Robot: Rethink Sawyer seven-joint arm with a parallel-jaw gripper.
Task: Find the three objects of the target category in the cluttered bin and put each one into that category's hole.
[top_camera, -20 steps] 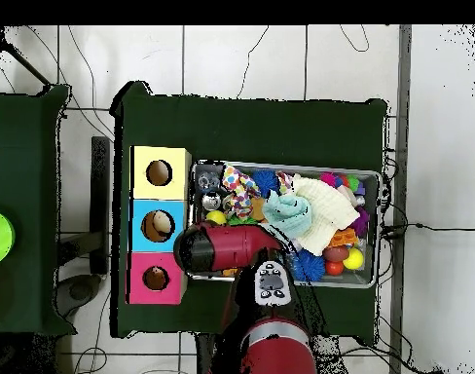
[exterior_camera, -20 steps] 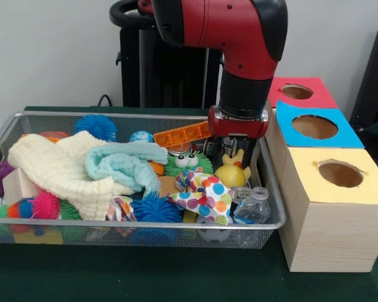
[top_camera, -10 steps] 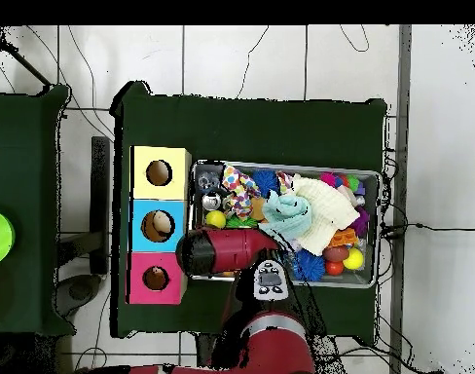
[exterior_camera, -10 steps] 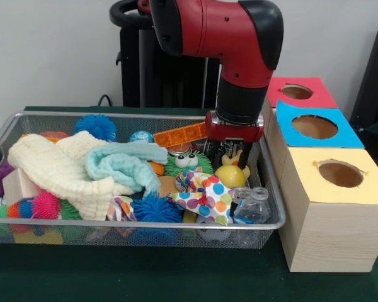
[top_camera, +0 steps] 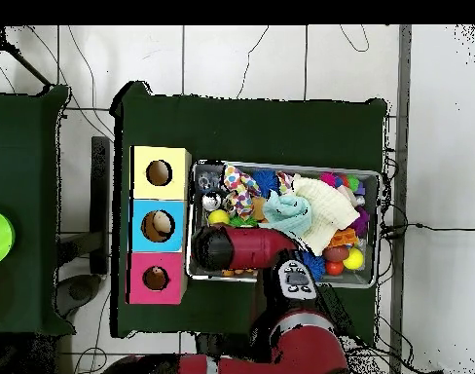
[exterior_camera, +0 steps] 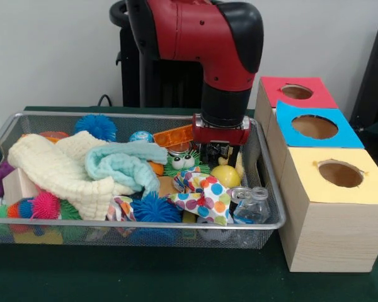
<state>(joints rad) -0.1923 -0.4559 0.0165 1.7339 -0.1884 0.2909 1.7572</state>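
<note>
Searching the wire bin [exterior_camera: 269, 189] for a target category is not possible from these views, since none is marked. Toys, cloths [exterior_camera: 123, 165] and a yellow ball [exterior_camera: 225, 176] fill the bin. The gripper [exterior_camera: 217, 153] hangs low over the right end, just behind the ball; its fingers are wide open. Three boxes [exterior_camera: 331, 207] with holes [exterior_camera: 340, 173] stand beside the bin.
</note>
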